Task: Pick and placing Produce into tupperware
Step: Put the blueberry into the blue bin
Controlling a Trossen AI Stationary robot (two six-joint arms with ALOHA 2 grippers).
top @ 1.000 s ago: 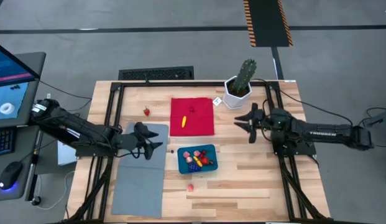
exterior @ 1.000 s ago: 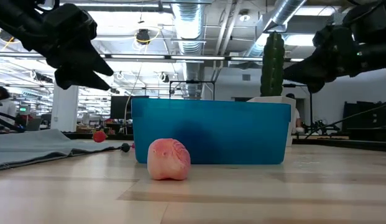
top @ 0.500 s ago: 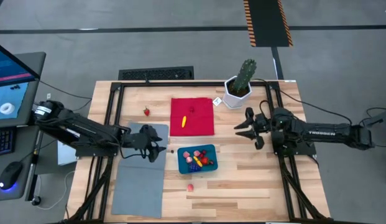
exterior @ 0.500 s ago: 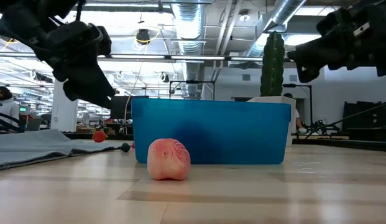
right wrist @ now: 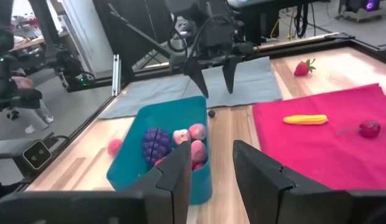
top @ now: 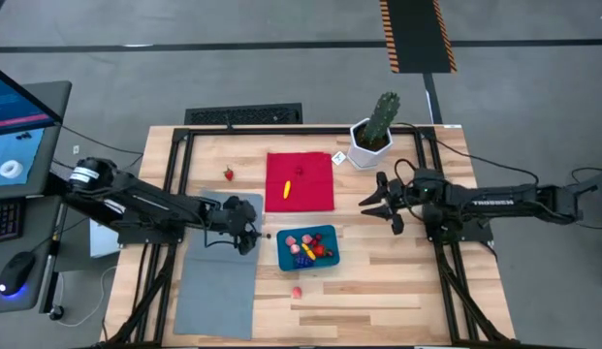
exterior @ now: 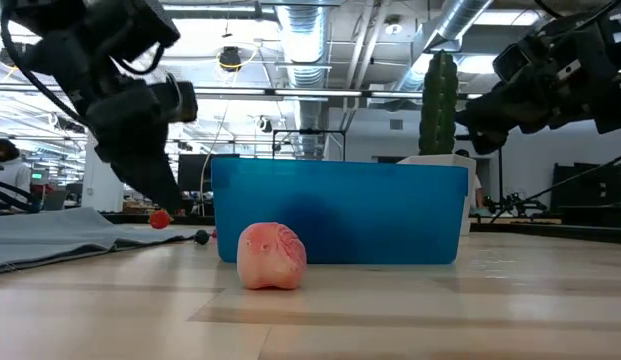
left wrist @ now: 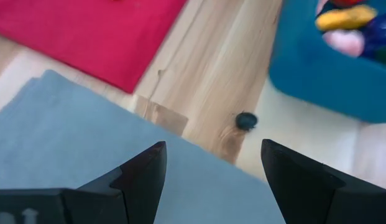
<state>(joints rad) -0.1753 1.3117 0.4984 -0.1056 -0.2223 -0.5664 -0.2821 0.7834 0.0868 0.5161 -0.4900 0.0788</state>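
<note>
Teal tupperware (top: 307, 248) — smooth, rounded | left gripper (top: 254, 234) jaws wide, empty | right gripper (top: 372, 203) jaws part-open, empty

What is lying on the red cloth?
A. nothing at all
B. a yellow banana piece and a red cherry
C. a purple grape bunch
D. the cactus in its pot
B: the yellow banana piece and the red cherry both lie on the red cloth, while the purple cluster sits in the teal tupperware and the cactus stands on the bare wood.
</note>
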